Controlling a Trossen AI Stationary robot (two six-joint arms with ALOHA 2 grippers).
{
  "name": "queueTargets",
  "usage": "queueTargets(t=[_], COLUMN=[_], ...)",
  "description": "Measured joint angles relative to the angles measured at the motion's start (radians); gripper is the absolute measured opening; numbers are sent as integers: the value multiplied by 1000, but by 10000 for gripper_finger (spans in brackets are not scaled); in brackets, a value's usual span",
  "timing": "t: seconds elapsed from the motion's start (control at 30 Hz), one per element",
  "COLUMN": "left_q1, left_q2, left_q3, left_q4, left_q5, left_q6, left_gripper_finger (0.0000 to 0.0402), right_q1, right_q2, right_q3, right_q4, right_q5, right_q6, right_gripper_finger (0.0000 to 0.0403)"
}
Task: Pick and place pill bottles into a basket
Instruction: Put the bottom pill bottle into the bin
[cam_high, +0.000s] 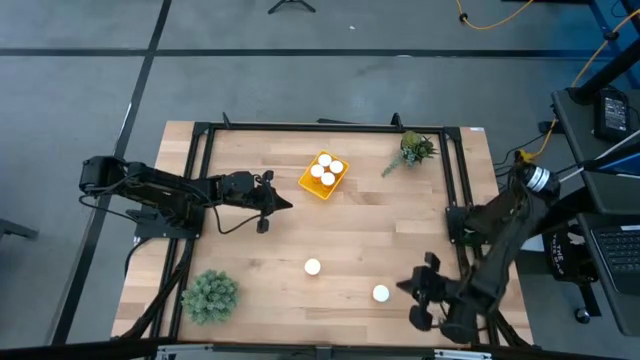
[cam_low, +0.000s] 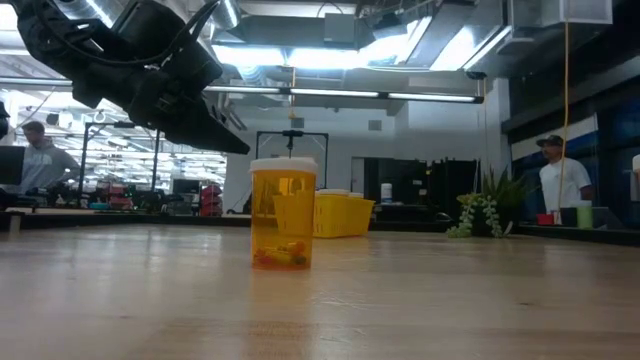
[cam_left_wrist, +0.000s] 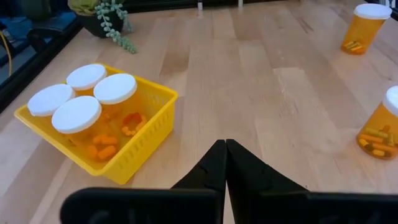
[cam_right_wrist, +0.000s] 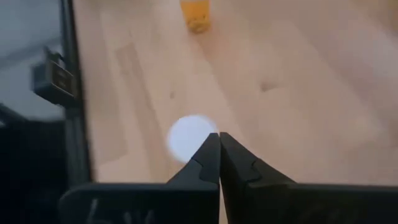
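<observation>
bottle: cut off by the left wrist view's edge
cap: blurred, partly behind the fingers
basket: partly hidden behind a bottle

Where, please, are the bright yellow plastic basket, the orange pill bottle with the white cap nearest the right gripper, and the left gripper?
bright yellow plastic basket (cam_high: 309, 184), high view, its bare corner.
orange pill bottle (cam_high: 381, 293), high view, white cap.
left gripper (cam_high: 286, 204), high view, shut fingertips.

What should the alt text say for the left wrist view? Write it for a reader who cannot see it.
A yellow basket holding four white-capped pill bottles sits on a wooden table, just ahead of the shut left gripper. Two more orange pill bottles stand apart on the bare wood, one near and one farther off, with a green plant beyond the basket.
</observation>
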Motion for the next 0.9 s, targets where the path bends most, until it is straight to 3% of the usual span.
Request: queueTargets(t=[0.13, 0.27, 0.43, 0.57, 0.7, 0.9], left_q1=[-1, -1, -1, -1, -2, -2], left_q2=[0, 0, 0, 0, 0, 0], left_q3=[0, 0, 0, 0, 0, 0], left_q4=[0, 1, 1, 0, 0, 0], left_q5=[0, 0, 0, 0, 0, 1], left_q6=[0, -16, -43, -66, -93, -103], left_gripper_finger=[6, 2, 5, 6, 2, 7], right_q1=[39, 27, 43, 65, 66, 58], right_q2=[86, 189, 322, 394, 427, 436], right_q3=[31, 138, 345, 459, 469, 402], right_q4=[27, 3, -157, -295, -299, -304], right_q5=[31, -45, -99, -83, -78, -77], right_q6=[122, 167, 174, 193, 202, 368], right_gripper_finger=[0, 0, 0, 2, 12, 50])
